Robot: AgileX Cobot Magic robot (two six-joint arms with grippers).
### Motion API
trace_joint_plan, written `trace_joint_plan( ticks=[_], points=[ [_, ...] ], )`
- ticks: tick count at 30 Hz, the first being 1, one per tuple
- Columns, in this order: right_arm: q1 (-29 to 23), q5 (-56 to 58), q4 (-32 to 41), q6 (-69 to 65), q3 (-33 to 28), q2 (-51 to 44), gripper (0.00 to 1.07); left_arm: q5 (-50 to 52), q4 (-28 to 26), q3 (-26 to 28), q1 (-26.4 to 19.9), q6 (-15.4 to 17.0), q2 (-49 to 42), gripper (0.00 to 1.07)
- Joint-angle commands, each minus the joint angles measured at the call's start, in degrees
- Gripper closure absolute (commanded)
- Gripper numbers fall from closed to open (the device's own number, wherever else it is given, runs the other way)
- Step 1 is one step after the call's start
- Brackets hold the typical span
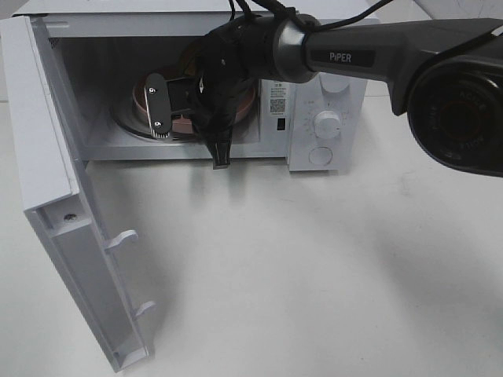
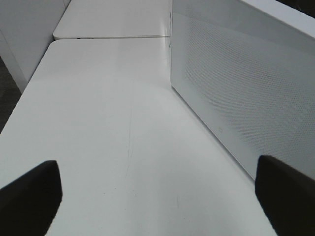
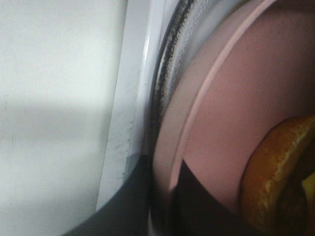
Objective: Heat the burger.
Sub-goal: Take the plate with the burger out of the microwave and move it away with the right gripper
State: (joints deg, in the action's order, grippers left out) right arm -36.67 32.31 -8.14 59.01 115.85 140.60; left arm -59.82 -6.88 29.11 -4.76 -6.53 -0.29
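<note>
Right end effector [image 1: 161, 110]: inside the open microwave cavity, fingers drawn together over the pink plate's rim; an actual grip on the rim cannot be confirmed.
Left end effector [image 2: 157, 196]: fingers wide apart, holding nothing, above bare tabletop [image 2: 108, 123] beside the microwave's open door.
Burger [image 3: 280, 182]: on the pink plate [image 3: 231, 113], inside the microwave [image 1: 326, 102].
Microwave door [image 1: 71, 228]: swung fully open.
</note>
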Motion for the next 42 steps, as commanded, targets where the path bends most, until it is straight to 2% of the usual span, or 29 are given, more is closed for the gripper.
trace_joint_plan(
  ticks=[1,10,19,27,29,36,37,39,42],
  points=[
    [-0.9,1.4,1.8,2.3,-2.0,-2.3,1.07,0.2,-0.5,-0.3,-0.1,0.4,-1.1,0.07],
    [-2.3,1.2,1.5,2.3,-5.9,-6.4,1.07,0.2,-0.5,-0.3,-0.1,0.4,-1.1,0.07],
    [-4.9,0.8,-1.0,2.3,-12.3,-11.9,1.07,0.2,-0.5,-0.3,-0.1,0.4,-1.1,0.07],
    [-5.6,-4.2,-1.5,2.1,-21.4,-18.2,1.07,0.2,-0.5,-0.3,-0.1,0.4,-1.1,0.07],
    [-5.6,-8.0,-1.5,2.1,-25.7,-20.5,1.07,0.2,-0.5,-0.3,-0.1,0.4,-1.1,0.07],
    [-5.6,-13.1,-1.5,1.9,-33.6,-25.0,1.07,0.2,-0.5,-0.3,-0.1,0.4,-1.1,0.07],
    [-5.6,-14.5,-1.7,1.9,-36.2,-26.5,1.07,0.2,-0.5,-0.3,-0.1,0.4,-1.1,0.07],
    [-5.6,-15.2,-1.7,1.9,-37.3,-27.2,1.07,0.2,-0.5,-0.3,-0.1,0.4,-1.1,0.07],
    [-5.6,-19.3,-1.7,1.9,-43.9,-30.8,1.07,0.2,-0.5,-0.3,-0.1,0.4,-1.1,0.07]
  ],
)
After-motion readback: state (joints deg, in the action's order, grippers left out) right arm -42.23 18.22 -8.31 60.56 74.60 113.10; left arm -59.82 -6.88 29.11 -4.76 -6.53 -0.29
